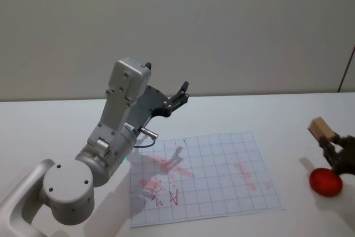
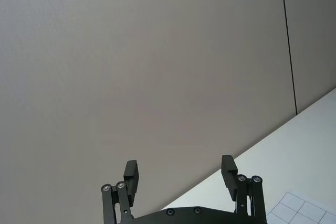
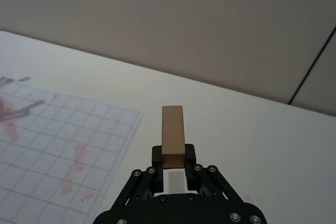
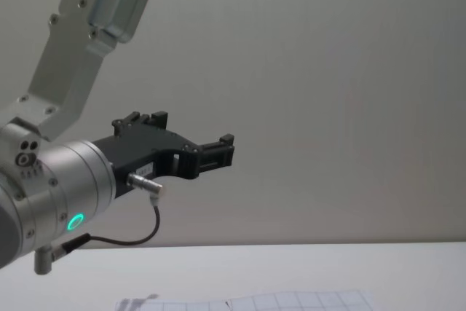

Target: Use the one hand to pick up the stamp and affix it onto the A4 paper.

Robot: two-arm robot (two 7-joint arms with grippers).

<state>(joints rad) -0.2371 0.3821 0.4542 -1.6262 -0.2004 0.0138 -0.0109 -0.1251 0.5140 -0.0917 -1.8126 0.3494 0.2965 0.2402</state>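
Note:
The stamp (image 1: 323, 129), a light wooden block, stands up out of my right gripper (image 1: 333, 148), which is shut on it at the table's right edge, to the right of the A4 paper (image 1: 222, 159). In the right wrist view the stamp (image 3: 173, 135) sits upright between the black fingers of this gripper (image 3: 174, 156), with the gridded paper (image 3: 63, 129) to its left. The sheet carries red smears and marks. My left gripper (image 1: 180, 94) is raised above the paper's far left corner, open and holding nothing (image 2: 179, 169).
A round red pad (image 1: 325, 182) lies on the white table just below the right gripper. The left arm's big silver body (image 1: 105, 154) overhangs the paper's left edge. The paper's far edge (image 4: 291, 301) shows low in the chest view under the left gripper (image 4: 218, 147).

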